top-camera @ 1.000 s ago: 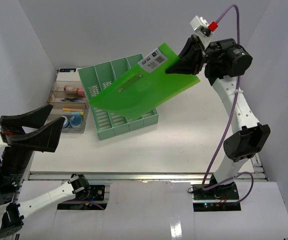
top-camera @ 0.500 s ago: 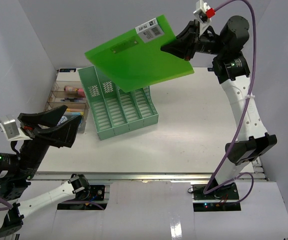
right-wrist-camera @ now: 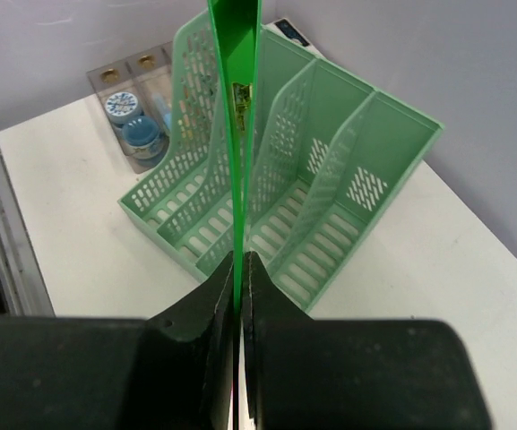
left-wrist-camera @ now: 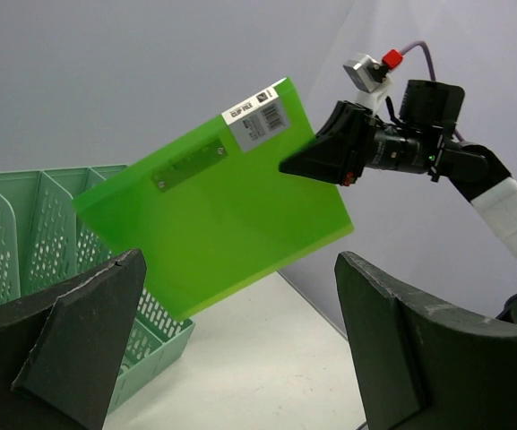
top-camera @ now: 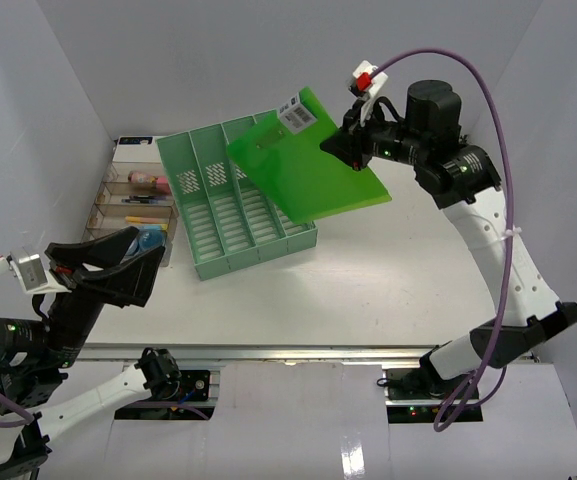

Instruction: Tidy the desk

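My right gripper (top-camera: pixel 353 148) is shut on one edge of a bright green clip file (top-camera: pixel 308 172) and holds it in the air, tilted, over the right slots of the mint-green file rack (top-camera: pixel 236 200). In the right wrist view the file (right-wrist-camera: pixel 236 134) is edge-on between my fingers (right-wrist-camera: pixel 206 309), over the rack (right-wrist-camera: pixel 285 170). In the left wrist view the file (left-wrist-camera: pixel 213 202) hangs ahead. My left gripper (top-camera: pixel 108 262) is open and empty, raised at the near left. The white desk (top-camera: pixel 368 260) lies under all of it.
A clear compartment tray (top-camera: pixel 133 205) with small items and blue caps stands left of the rack, against the left wall. White walls close in the desk at the back and sides. A metal rail (top-camera: pixel 268 352) runs along the near edge.
My right gripper has swung the green file up, then down and its far end to the right over the rack, turning it more upright. My left gripper has moved down and right.
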Robot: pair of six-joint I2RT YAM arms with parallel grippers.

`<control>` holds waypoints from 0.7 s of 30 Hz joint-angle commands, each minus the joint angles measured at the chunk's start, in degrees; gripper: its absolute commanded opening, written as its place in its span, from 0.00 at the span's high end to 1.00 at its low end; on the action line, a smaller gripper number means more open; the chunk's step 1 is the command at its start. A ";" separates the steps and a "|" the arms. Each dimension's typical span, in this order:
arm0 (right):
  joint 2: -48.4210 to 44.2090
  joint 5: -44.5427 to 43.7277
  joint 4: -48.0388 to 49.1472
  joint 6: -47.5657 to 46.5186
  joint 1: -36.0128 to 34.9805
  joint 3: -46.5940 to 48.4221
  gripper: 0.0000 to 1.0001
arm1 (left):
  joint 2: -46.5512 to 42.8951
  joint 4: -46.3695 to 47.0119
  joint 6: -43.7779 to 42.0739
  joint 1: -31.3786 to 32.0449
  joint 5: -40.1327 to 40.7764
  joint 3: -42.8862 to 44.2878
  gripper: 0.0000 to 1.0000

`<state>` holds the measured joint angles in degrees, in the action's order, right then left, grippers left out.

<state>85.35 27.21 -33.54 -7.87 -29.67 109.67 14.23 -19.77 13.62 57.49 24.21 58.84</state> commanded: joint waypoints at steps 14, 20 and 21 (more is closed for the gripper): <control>-10.13 -15.42 2.64 0.73 0.38 -6.96 0.92 | -0.53 -0.38 2.89 -0.19 -0.31 -4.05 0.02; -8.94 -17.35 4.68 2.22 0.35 -9.20 0.92 | -1.15 -0.27 3.48 -0.19 -0.39 -5.29 0.02; -8.41 -17.26 4.77 2.49 0.33 -9.11 0.92 | -1.23 -0.27 3.53 -0.18 -0.41 -5.41 0.02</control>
<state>76.53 11.66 -34.60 -6.98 -29.36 100.23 13.23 -19.97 16.46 57.49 24.43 53.91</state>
